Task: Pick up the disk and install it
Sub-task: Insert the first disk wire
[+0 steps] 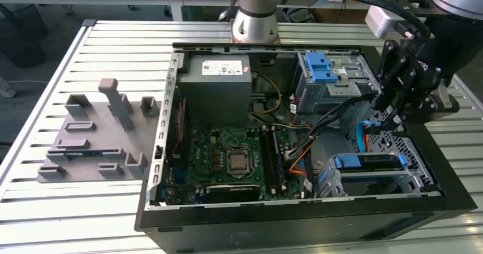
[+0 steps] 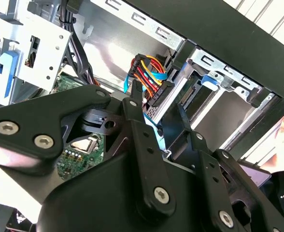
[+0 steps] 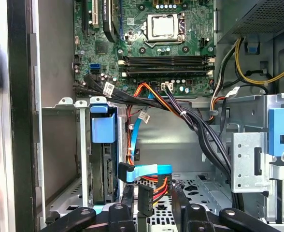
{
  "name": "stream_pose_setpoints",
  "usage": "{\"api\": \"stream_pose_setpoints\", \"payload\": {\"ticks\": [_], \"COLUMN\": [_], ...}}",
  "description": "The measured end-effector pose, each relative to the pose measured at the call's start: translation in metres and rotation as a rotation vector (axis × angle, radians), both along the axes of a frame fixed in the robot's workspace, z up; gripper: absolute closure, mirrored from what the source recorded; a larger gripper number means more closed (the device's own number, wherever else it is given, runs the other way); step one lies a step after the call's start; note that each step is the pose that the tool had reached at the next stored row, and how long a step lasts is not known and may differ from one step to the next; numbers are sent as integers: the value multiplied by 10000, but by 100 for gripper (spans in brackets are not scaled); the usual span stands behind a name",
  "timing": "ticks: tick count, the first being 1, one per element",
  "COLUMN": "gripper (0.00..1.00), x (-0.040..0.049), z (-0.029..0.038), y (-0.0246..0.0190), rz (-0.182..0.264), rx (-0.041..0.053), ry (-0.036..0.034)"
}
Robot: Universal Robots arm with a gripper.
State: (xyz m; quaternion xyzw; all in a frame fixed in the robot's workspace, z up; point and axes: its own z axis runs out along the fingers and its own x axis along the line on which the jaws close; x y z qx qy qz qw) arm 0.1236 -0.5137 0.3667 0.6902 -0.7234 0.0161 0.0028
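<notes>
Black claw (image 3: 154, 203), fingers spread and empty, hangs beside the bayed disk (image 3: 103, 159).

One open black computer case (image 1: 302, 223) holds one green motherboard (image 1: 230, 158), one grey power-supply box (image 1: 219, 90) and two blue-bracketed drive bays (image 1: 370, 162).

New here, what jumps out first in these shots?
The open computer case on the slatted table, its green motherboard lying bare in the middle. The black gripper hangs over the case's edge on the exterior view's right. Below it, the blue-framed disk sits in a drive cage.
</notes>
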Motion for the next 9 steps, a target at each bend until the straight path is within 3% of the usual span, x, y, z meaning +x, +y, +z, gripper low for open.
{"api": "stream_pose_setpoints", "payload": {"ticks": [9], "gripper": [56], "x": [0], "z": [-1], "y": [0], "rz": [-1], "rx": [-5], "ry": [-3]}}
